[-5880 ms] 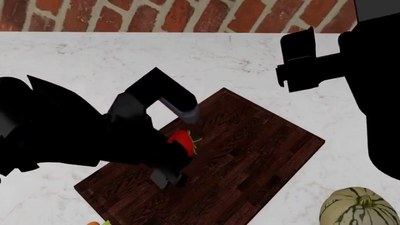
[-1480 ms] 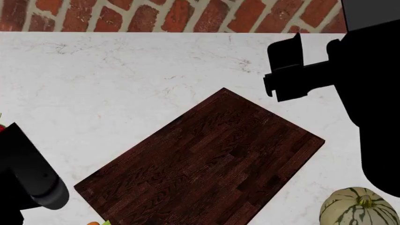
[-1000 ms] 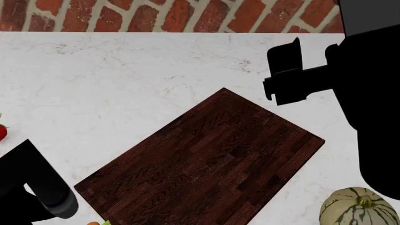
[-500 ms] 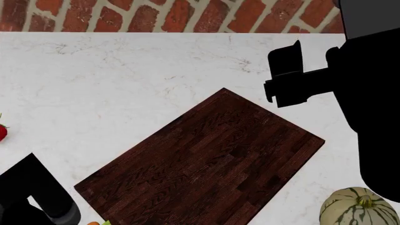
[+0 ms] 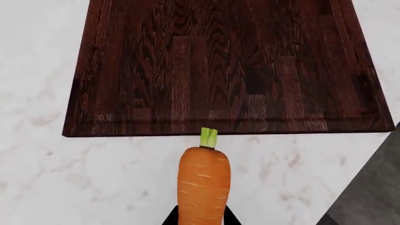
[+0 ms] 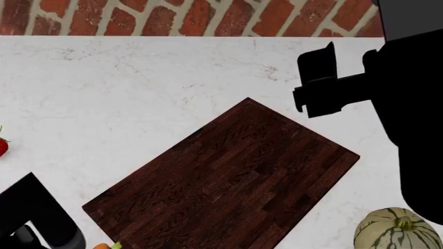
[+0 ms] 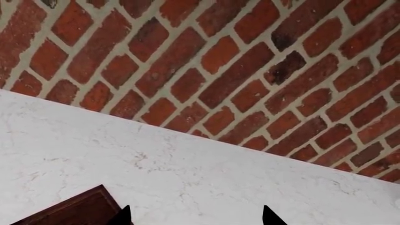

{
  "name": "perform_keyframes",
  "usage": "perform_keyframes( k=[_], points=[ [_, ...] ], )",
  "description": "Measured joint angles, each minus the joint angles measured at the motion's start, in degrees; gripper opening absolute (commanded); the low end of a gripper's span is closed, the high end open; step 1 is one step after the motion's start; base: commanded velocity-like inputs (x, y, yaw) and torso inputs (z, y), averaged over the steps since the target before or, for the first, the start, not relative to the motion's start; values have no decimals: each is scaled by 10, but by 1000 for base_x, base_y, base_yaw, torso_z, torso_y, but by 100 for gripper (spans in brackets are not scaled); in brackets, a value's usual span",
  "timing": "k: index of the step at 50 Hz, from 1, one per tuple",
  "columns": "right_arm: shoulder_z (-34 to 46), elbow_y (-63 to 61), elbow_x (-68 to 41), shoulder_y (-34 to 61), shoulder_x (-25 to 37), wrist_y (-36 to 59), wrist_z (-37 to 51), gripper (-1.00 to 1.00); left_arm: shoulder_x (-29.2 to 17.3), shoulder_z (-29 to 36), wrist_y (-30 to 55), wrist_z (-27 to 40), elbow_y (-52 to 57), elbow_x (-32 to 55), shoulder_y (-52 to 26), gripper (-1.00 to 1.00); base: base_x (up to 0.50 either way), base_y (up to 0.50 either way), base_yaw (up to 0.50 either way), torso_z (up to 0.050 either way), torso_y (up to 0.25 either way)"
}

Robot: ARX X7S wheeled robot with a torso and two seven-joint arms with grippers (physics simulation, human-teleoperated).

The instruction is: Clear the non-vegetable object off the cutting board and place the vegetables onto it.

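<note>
The dark brown cutting board (image 6: 229, 176) lies bare in the middle of the white counter. The red strawberry (image 6: 2, 147) sits on the counter at the far left edge, off the board. The orange carrot (image 5: 203, 183) lies just off the board's (image 5: 218, 65) near edge, stem towards it; only a sliver of the carrot (image 6: 104, 246) shows in the head view. My left gripper (image 5: 200, 220) has its black fingertips (image 5: 170, 218) against both sides of the carrot. The striped cream squash (image 6: 398, 228) rests at the lower right. My right gripper (image 6: 322, 83) hovers open above the counter (image 7: 196, 218).
A red brick wall (image 6: 207, 15) runs along the back of the marble counter (image 6: 138, 88). The right arm's black body (image 6: 415, 114) fills the right side of the head view. My left arm (image 6: 38, 220) occupies the lower left corner.
The strawberry, earlier between the left fingers on the board, now lies on the counter at far left. The left arm has drawn back to the lower left corner. The right arm barely shifted.
</note>
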State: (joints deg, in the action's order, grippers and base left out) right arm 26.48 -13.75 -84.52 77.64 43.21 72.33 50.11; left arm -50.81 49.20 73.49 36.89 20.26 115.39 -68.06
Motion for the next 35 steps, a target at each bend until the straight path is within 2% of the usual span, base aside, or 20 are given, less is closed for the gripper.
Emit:
perform_keyframes(
  k=[22, 28, 35],
  points=[
    [2, 1, -14, 20, 3, 5, 9, 100, -6, 28, 13, 80, 2, 144, -140, -100, 0, 0, 0, 0, 0],
    [5, 3, -12, 23, 2, 4, 6, 100, 10, 25, 31, 73, -33, 136, -177, -100, 0, 0, 0, 0, 0],
    [7, 3, -10, 21, 2, 0, 3, 100, 40, 12, 54, 36, -93, 88, -206, -100, 0, 0, 0, 0, 0]
  ],
)
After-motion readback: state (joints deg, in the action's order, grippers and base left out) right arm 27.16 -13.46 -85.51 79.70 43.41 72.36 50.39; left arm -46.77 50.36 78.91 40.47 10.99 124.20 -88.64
